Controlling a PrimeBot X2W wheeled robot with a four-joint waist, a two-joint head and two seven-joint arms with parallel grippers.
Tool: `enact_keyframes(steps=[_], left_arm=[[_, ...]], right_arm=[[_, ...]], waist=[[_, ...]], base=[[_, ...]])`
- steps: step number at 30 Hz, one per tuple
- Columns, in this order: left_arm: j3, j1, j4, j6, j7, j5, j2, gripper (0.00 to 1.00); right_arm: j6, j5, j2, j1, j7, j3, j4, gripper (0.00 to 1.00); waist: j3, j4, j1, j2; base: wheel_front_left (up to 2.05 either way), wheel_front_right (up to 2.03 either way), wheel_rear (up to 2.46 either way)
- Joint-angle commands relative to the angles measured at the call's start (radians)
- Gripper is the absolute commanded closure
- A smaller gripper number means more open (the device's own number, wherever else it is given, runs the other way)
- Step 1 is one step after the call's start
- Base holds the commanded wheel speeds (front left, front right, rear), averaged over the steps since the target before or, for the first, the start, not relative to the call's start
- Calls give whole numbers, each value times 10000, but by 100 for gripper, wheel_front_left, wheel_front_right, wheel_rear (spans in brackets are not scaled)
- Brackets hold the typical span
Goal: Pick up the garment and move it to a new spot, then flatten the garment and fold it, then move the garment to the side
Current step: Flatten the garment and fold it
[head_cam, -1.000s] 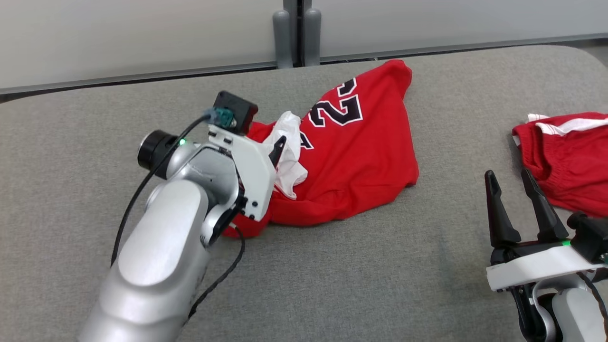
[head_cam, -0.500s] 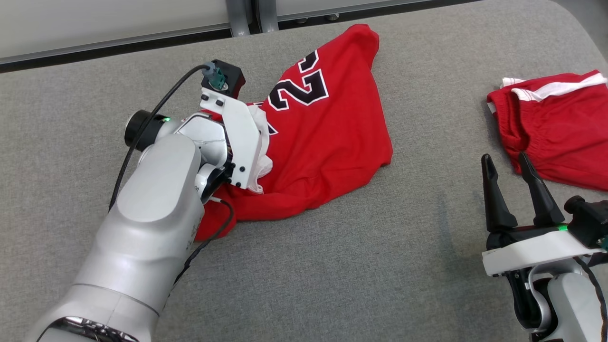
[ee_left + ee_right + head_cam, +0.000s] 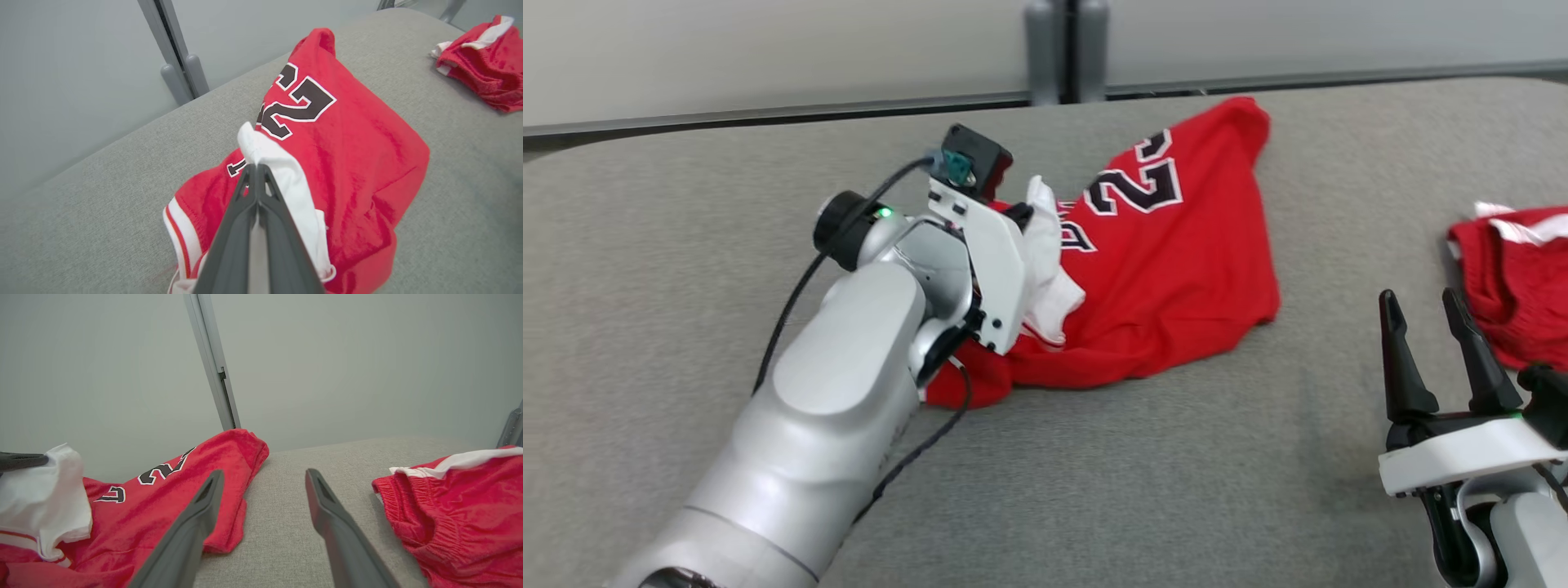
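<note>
Red fabric: the jersey (image 3: pixel 1176 278) looks like a soft, light knit. It should drape and trail when lifted, not hold a shape, and there is little risk of damage.
Position: it lies crumpled on the grey worktop (image 3: pixel 1094 490), just in front of the post (image 3: pixel 1066 49). Its far corner is the part nearest the post.
Hold point: the white fold (image 3: pixel 265 155) stands proud of the red cloth, in front of the post and to its left.
Left hand (image 3: pixel 255 169): the fingers are pressed together, pinching that white fold.
Right hand (image 3: pixel 1419 298): the fingers are spread wide and carry nothing. It sits over bare worktop, well in front of the post and to its right.
Other item: red shorts (image 3: pixel 1519 286) lie to the right of the post, well apart from the jersey.
Risk: a pinch this thin may lift one layer only, or slip.
</note>
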Motion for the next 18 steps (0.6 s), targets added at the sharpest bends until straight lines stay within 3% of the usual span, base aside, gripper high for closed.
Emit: enact_keyframes(steps=[1, 9, 18], left_arm=[[-140, 346, -253, -39, -306, -29, 38, 100], [-237, 2075, -2241, -57, -854, -353, 736, 100], [-54, 5625, -6125, 169, -718, -971, 3041, 100]], right_arm=[[4, -45, -123, 203, -8, -96, 17, 0], [4, -66, -148, 675, 166, -425, -20, 0], [4, -126, -124, 998, 390, -600, -270, 0]], waist=[[-591, 855, 0, -1], [-1298, 1931, 0, -1], [-1411, 2368, 0, -1]], base=[[0, 0, 0], [0, 0, 0], [0, 0, 0]])
